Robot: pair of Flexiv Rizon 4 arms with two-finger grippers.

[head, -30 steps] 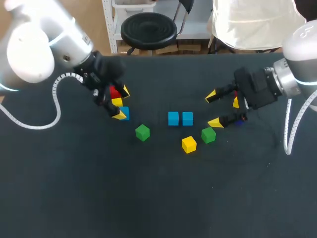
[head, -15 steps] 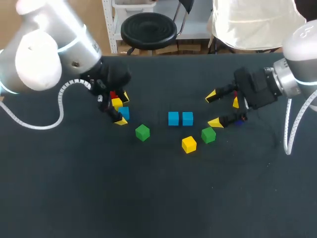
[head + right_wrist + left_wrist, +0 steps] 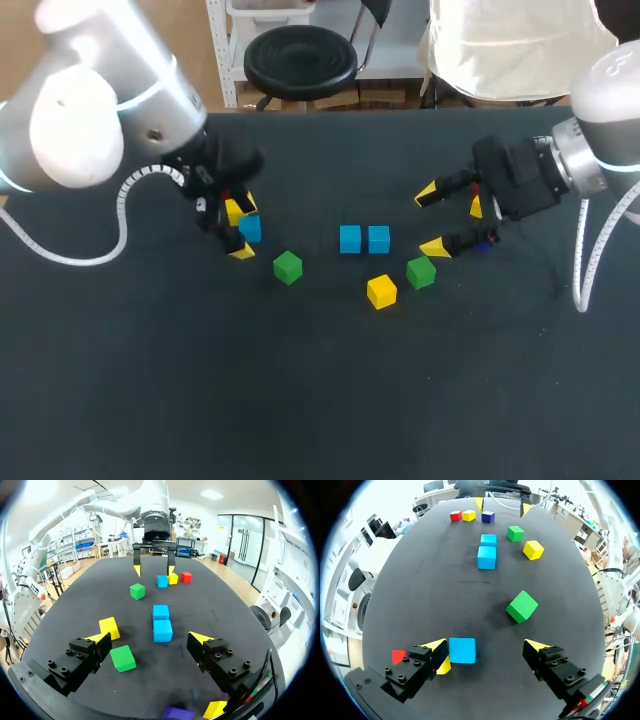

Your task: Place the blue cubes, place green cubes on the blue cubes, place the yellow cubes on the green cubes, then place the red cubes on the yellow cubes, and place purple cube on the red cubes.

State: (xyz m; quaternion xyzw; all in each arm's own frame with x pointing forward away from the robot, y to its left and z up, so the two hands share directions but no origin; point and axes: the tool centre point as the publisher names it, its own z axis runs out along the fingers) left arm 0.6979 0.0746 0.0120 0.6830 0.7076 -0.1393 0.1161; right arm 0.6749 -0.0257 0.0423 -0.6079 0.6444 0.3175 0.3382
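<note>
Both pairs of jaws apart: left gripper's (image 3: 487,647) around the far-left blue cube (image 3: 462,650), right gripper's (image 3: 150,639) empty. Might catch the adjacent yellow cube (image 3: 445,667) on closing, twisting the grip.

Even overhead light lay on the matte black table (image 3: 300,400), leaving only faint, short shadows. Glare whitened the left arm (image 3: 65,130) along its shell at ten o'clock in the head view.

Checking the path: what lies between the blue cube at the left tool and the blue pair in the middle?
Only bare table, as the head view shows; a green cube sits just off that line.
</note>
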